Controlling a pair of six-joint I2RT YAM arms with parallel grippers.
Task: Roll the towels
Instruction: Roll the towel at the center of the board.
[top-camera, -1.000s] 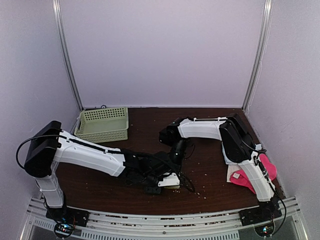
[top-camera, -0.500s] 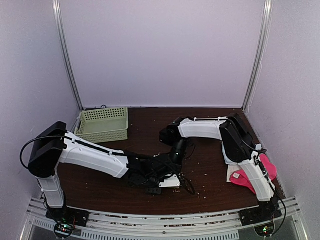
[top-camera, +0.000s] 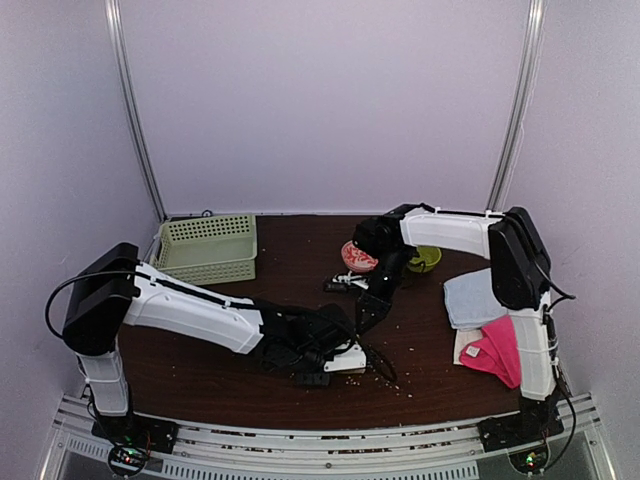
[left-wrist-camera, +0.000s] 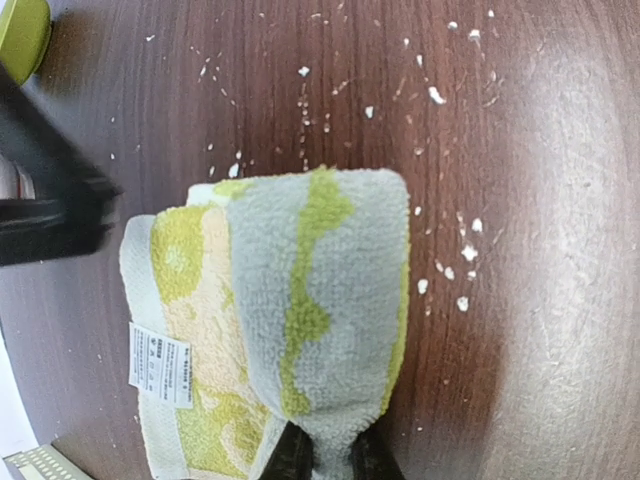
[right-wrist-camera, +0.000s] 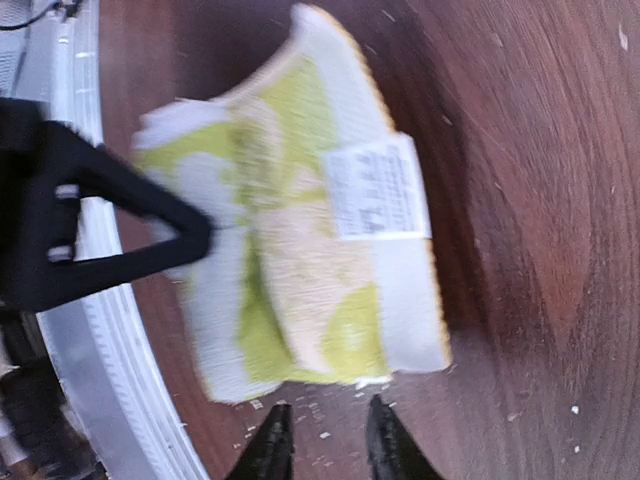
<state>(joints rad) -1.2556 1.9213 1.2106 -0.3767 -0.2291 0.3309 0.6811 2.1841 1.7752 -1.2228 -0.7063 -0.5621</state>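
The yellow towel (left-wrist-camera: 300, 300) is partly rolled: the left jaws pinch its folded-over edge, while the right jaws stand apart and empty just beside it. The next move probably calls for turning that edge further over, tightly.

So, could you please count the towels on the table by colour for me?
Yellow-green patterned towel: 1
Pink towel: 1
Light blue towel: 1
Cream towel: 1
Total: 4 towels
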